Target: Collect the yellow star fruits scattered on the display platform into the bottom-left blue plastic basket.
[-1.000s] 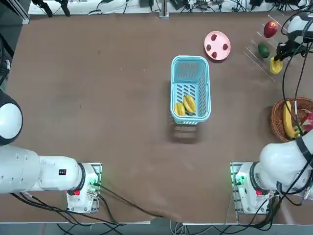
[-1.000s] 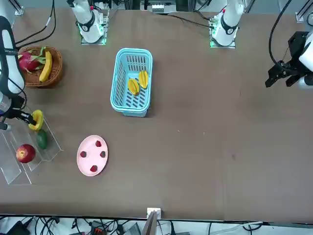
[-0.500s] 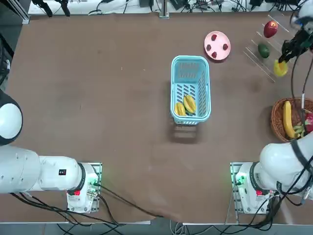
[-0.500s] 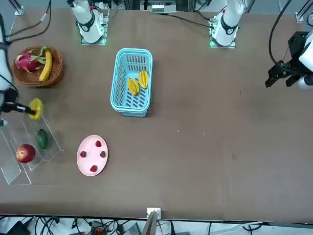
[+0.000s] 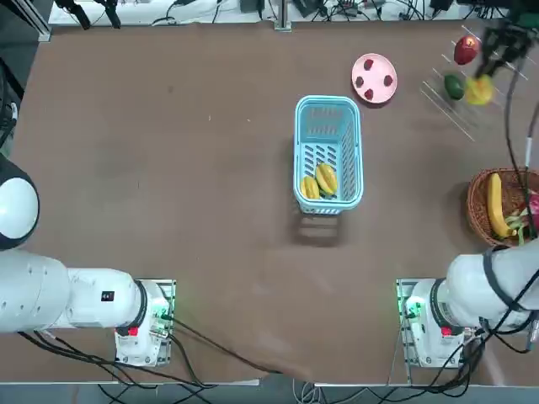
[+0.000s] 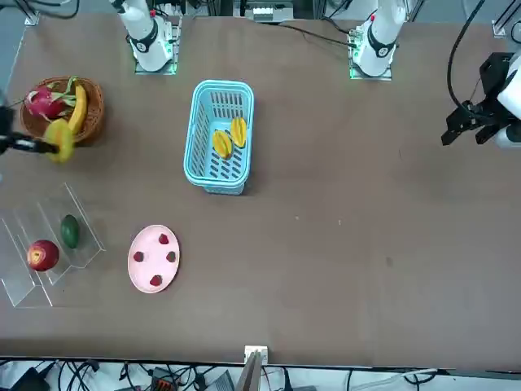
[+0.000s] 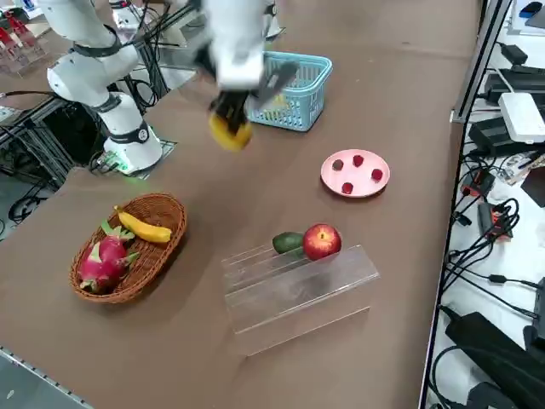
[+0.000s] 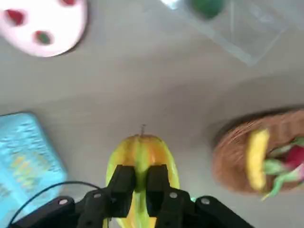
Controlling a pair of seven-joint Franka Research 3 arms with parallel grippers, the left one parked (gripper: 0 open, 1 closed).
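The right pincer is pinching a yellow star fruit between its two fingers. The fingers are sitting close together, pressing on the middle of the fruit. The pincer is hanging in the air, high over the desk, with the fruit under it.

Off to one side of the pincer, the clear display platform is sitting at the edge of the desk. A red fruit and a green fruit are resting on it. No yellow star fruit is lying on it now. Near it are a round pink plate and a brown wicker basket with a banana inside.

The blue plastic basket is standing in the middle of the desk, well apart from the pincer. Two star fruits are already lying in it, so this looks like the last one.

To do this step well, the pincer should be keeping a firm but gentle squeeze, so the fruit is not slipping out or getting squashed. It should be carrying the fruit high enough to pass over the basket's wall, stopping right above the open basket, going down low, and only then letting go. Dropping it from too high could make it bounce out.
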